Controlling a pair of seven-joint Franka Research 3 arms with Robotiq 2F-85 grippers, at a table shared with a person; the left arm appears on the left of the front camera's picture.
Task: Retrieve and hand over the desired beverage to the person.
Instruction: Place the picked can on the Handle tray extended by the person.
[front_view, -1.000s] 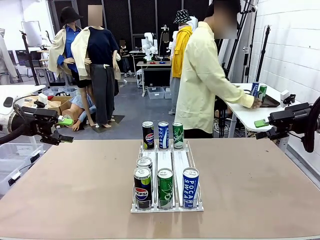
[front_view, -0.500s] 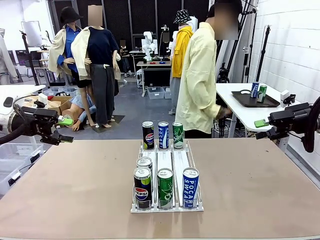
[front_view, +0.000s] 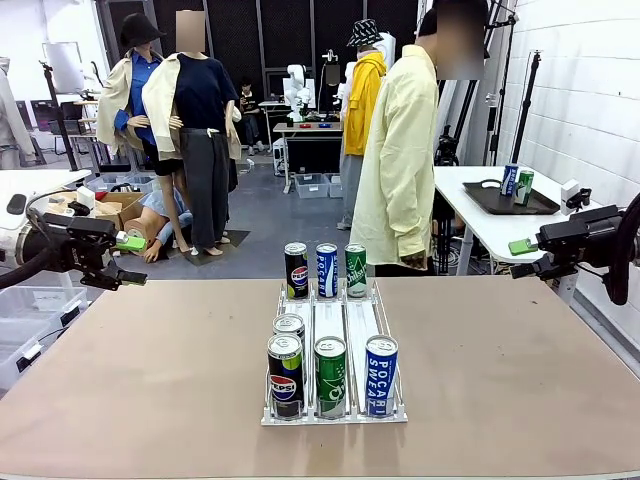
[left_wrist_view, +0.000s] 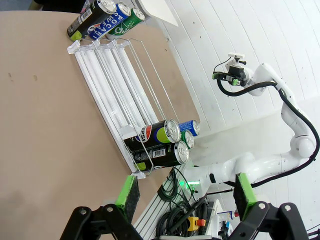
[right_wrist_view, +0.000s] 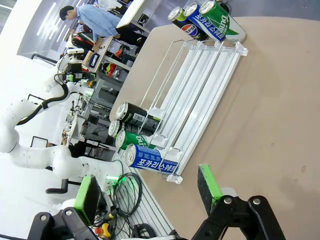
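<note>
The person (front_view: 400, 150) in a pale-yellow shirt stands side-on beyond the table's far edge, arm hanging down. A clear rack (front_view: 333, 330) in the table's middle holds the cans. At its front stand a Pepsi can (front_view: 285, 375), a green can (front_view: 330, 376) and a blue Pocari Sweat can (front_view: 381, 374). Three more cans (front_view: 327, 269) stand at its back. My left gripper (front_view: 130, 260) hovers open off the table's left edge, far from the rack (left_wrist_view: 115, 95). My right gripper (front_view: 525, 258) hovers open off the right edge. Both wrist views show open, empty grippers (left_wrist_view: 185, 190) (right_wrist_view: 150, 190).
The brown table (front_view: 150, 380) is bare around the rack. A white side table at the far right carries a dark tray (front_view: 495, 200) with two cans (front_view: 517, 184). Storage boxes and other benches stand behind the person.
The person pulled the hand back from the side table's tray and turned, now standing with the arm down. Both arms and all cans stayed still.
</note>
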